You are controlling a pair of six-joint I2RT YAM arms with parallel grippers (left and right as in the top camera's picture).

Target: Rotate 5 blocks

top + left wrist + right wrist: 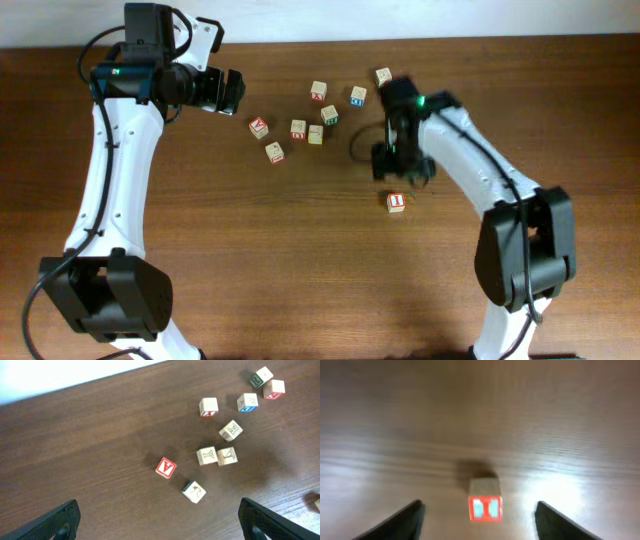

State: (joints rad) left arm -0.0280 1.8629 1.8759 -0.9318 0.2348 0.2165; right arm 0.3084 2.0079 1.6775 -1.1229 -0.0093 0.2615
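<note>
Several pale lettered blocks lie scattered on the table's far middle, among them one (298, 128) beside another (315, 134) and one (274, 152) nearer the front. In the left wrist view the same pair (206, 455) and the near block (193, 491) show. A lone block (397, 202) with a red-printed face (485, 508) sits on the table below the fingers of my right gripper (479, 520), touching neither. That right gripper (402, 172) is open. My left gripper (236, 91) hovers at the back left, open and holding nothing (159, 512).
A cube with a mostly red A face (259, 127) lies left of the cluster. A blue-lettered cube (358, 96) sits at the back, with further blocks (384, 75) behind it. The table's back edge meets a white wall (60, 375).
</note>
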